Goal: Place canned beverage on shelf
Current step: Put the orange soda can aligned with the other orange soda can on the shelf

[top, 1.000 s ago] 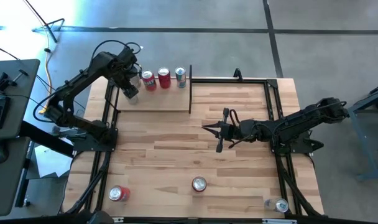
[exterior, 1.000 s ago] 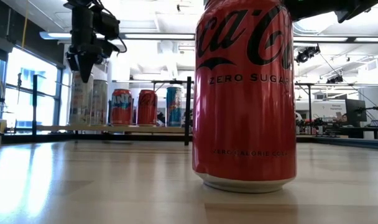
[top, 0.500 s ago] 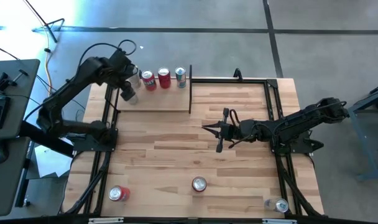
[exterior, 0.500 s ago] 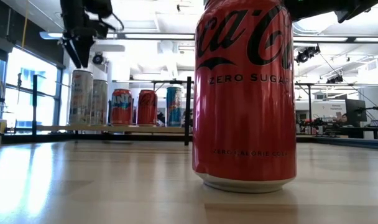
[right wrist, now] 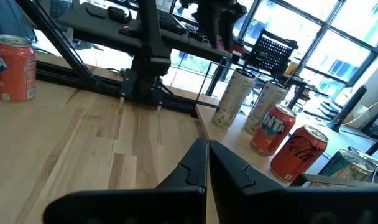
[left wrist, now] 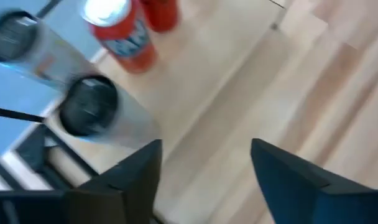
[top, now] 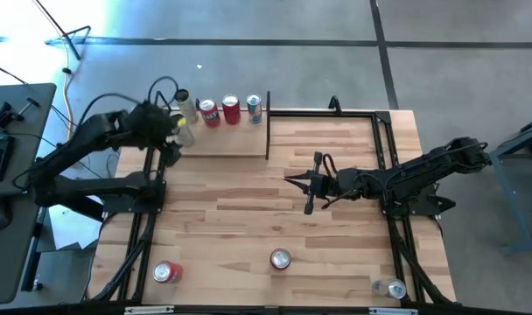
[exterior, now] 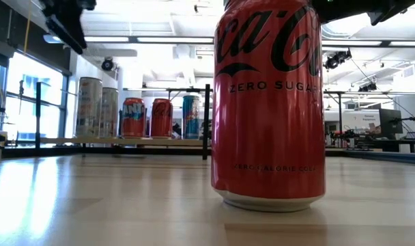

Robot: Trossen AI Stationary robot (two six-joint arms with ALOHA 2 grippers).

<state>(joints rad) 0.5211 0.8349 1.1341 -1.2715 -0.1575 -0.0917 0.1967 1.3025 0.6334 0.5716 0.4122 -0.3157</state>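
Since a second ago the left gripper (top: pixel 167 138) has drawn back off the two silver cans (exterior: pixel 97 107) at the left end of the shelf (top: pixel 218 144), fingers spread and empty. Along the shelf's back edge, left to right, stand one of those silver cans, an orange can (exterior: pixel 132 117) probably Fanta, a red Coca-Cola can (exterior: pixel 161 117) and a teal can (exterior: pixel 191 117). At the table's middle the right gripper (top: pixel 308 185) rests with fingers pressed together, and near the front edge a can (exterior: pixel 269 102) reads "ZERO SUGAR".

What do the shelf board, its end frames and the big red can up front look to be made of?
The shelf board looks like pale unfinished or matte wood, with visible grain. Its end frames look like thin black metal rod, probably painted. The red can looks like printed aluminium with a gloss coat, showing soft highlights and a bare silver base rim.
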